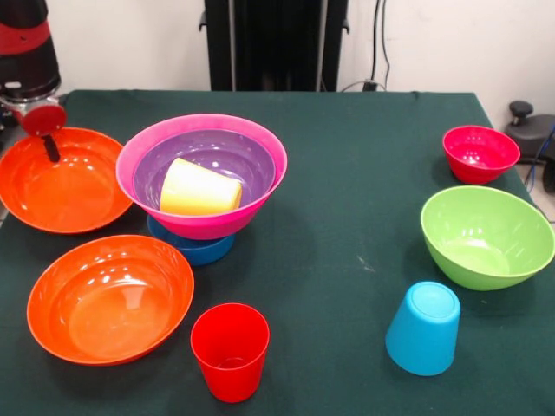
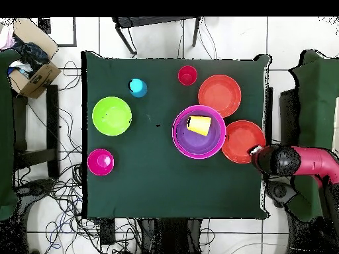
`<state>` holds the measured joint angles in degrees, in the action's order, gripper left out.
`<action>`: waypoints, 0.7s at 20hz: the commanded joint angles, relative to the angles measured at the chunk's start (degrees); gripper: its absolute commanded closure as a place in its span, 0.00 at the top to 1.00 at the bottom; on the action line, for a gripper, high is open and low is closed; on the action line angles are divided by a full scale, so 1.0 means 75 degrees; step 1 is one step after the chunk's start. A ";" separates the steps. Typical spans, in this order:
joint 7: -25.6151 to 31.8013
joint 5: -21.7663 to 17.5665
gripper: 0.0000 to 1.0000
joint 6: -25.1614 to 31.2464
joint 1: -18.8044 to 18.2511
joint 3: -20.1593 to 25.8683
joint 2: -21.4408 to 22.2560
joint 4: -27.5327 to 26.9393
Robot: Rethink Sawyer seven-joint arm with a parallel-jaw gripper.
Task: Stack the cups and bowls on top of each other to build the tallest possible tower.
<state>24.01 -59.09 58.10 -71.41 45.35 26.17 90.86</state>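
Observation:
A magenta bowl (image 1: 217, 227) holds a purple bowl (image 1: 234, 152), and a yellow cup (image 1: 198, 189) lies on its side inside that. This pile rests on a small blue bowl (image 1: 192, 250). Two orange bowls sit at the left of the front view, one far (image 1: 78, 186) and one near (image 1: 110, 297). A red cup (image 1: 230, 351) stands upright at the front. A light blue cup (image 1: 423, 328) stands upside down. A lime green bowl (image 1: 486, 236) and a small crimson bowl (image 1: 479, 153) sit at the right. My gripper (image 1: 48, 139) hangs over the far orange bowl's rim; the overhead view shows it (image 2: 255, 152) at that bowl's edge (image 2: 242, 141).
The green table (image 1: 347, 173) ends close to the left of the orange bowls. A black stand (image 1: 273, 43) rises behind the table. In the overhead view a cardboard box (image 2: 30, 69) sits off the table's corner and cables lie on the floor.

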 commanded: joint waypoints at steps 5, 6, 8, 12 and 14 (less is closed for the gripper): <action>0.2098 -0.0065 0.00 0.0364 0.0038 -0.0091 0.0838 0.0934; 0.2131 0.0024 0.00 0.0369 -0.0010 -0.0019 0.0886 0.1007; 0.2231 0.0194 0.00 0.0424 -0.0102 0.0108 0.0989 0.1083; 0.2354 0.0569 0.00 0.0487 -0.0358 0.0420 0.1138 0.1261; 0.2377 0.0737 0.00 0.0511 -0.0493 0.0555 0.1203 0.1359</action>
<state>24.04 -55.83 58.13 -74.05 46.71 33.06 95.92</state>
